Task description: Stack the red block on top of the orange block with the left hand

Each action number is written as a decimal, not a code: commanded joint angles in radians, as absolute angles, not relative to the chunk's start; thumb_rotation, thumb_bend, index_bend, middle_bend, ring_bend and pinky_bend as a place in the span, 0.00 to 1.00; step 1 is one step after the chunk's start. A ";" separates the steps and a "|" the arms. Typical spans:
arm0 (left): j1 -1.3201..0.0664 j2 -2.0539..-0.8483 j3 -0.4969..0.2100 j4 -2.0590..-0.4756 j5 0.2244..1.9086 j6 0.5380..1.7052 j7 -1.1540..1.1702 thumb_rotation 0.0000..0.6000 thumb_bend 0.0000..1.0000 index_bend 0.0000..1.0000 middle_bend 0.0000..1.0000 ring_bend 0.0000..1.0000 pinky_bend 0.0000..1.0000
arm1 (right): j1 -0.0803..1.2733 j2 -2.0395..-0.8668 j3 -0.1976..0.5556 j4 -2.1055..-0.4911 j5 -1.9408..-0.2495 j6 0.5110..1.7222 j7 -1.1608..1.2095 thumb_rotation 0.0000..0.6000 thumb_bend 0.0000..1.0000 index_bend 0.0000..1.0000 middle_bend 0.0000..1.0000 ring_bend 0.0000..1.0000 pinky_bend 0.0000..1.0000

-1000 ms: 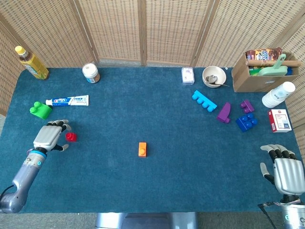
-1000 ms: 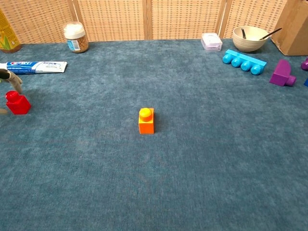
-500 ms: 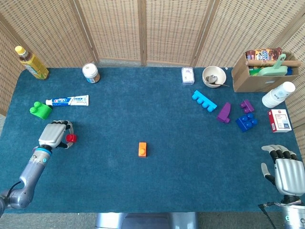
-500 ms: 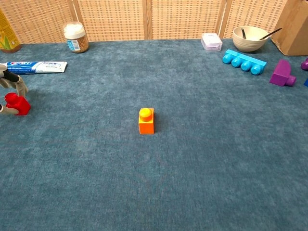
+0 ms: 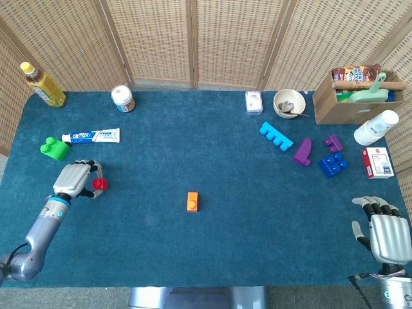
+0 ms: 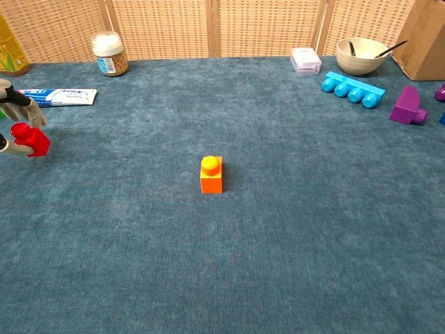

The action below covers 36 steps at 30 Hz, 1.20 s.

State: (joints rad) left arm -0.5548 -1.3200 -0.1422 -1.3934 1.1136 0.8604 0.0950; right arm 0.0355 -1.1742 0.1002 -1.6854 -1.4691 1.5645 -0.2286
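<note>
Red block (image 5: pixel 100 184), small glossy plastic cube w/ round stud, tilted, pinched in left robot hand (image 5: pixel 73 179) fingertips. Orange block (image 5: pixel 192 201), same studded shape, upright on blue carpeted table (image 5: pixel 212 251), well right of hand. Right robot hand (image 5: pixel 389 235) spread, holding nothing.

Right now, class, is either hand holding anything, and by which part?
The left hand holds the red block, its fingers closed on the block's left side. The right hand holds nothing.

Head view looks steeply down on the table (image 5: pixel 212 244); chest view sits low, nearer its middle
</note>
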 commanded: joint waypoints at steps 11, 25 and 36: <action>-0.597 -1.178 -0.145 -1.624 1.112 0.790 0.081 1.00 0.31 0.52 0.32 0.27 0.26 | 0.033 -1.179 0.099 -1.671 -1.473 1.567 -0.207 1.00 0.32 0.33 0.36 0.28 0.37; -0.684 -1.137 -0.169 -1.757 1.049 0.774 0.150 1.00 0.31 0.52 0.31 0.27 0.25 | 0.017 -1.185 0.094 -1.641 -1.486 1.591 -0.160 1.00 0.32 0.33 0.36 0.28 0.37; -0.767 -1.189 -0.160 -1.851 0.881 0.850 0.325 1.00 0.31 0.53 0.31 0.27 0.25 | 0.009 -1.189 0.090 -1.591 -1.499 1.599 -0.085 1.00 0.32 0.33 0.36 0.28 0.37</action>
State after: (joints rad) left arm -0.7473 -1.1745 -0.1639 -1.8275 0.9121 0.8249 0.2912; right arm 0.0103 -1.1886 0.0906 -1.5956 -1.4971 1.5980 -0.0904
